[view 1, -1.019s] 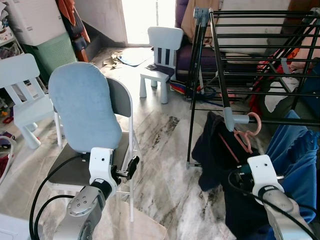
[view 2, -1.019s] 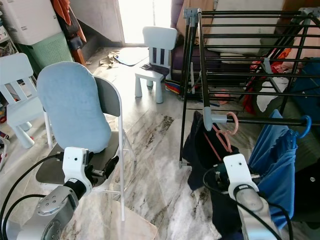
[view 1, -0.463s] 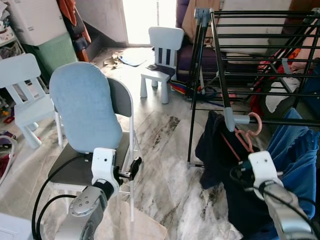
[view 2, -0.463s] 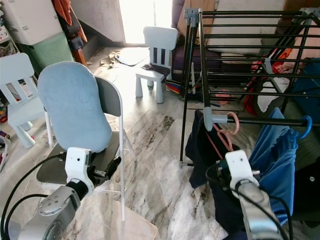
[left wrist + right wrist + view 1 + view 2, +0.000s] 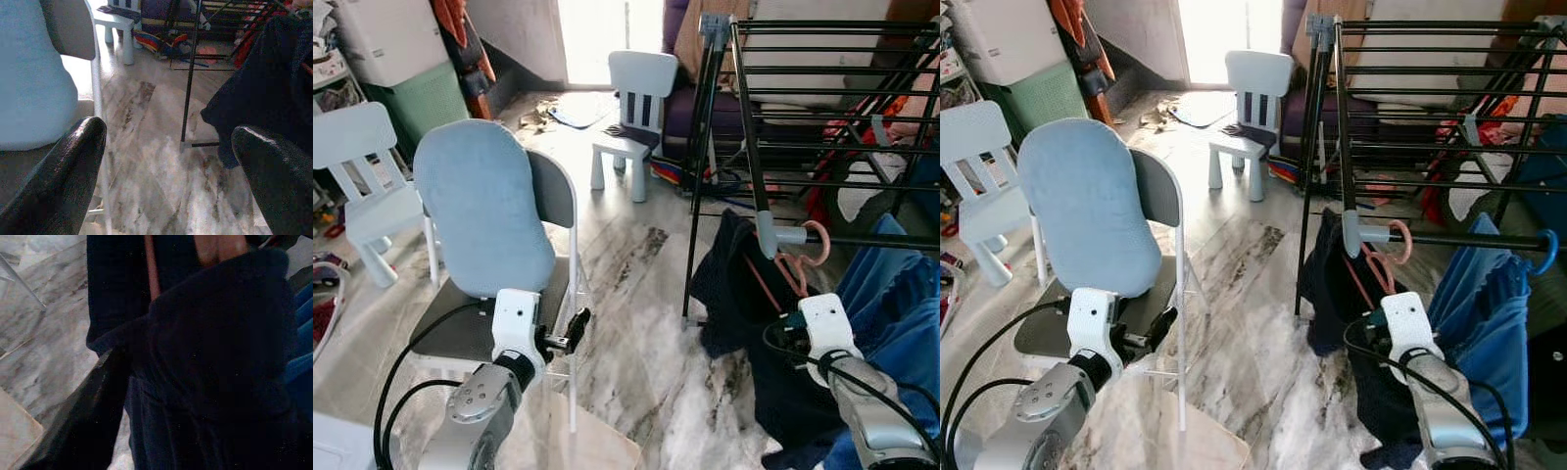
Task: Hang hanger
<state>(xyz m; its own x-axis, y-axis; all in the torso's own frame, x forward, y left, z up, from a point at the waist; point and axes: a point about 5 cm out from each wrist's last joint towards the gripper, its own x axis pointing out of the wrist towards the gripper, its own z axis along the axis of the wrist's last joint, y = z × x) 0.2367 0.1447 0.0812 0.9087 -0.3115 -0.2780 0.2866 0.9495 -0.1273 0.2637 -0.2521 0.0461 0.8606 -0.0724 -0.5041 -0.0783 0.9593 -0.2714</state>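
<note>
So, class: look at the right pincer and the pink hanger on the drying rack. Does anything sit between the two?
Yes. The dark garment draped on the pink hanger hangs between them; in the right wrist view its cloth bunches directly ahead of the right pincer's finger, with the hanger's pink arm behind it. The hook is over the rack rail.

Two silver arms, left arm [image 5: 475, 401] and right arm [image 5: 867, 431]; white boxy wrist blocks; looping black cables; glossy black rounded fingers [image 5: 63, 181].
</note>
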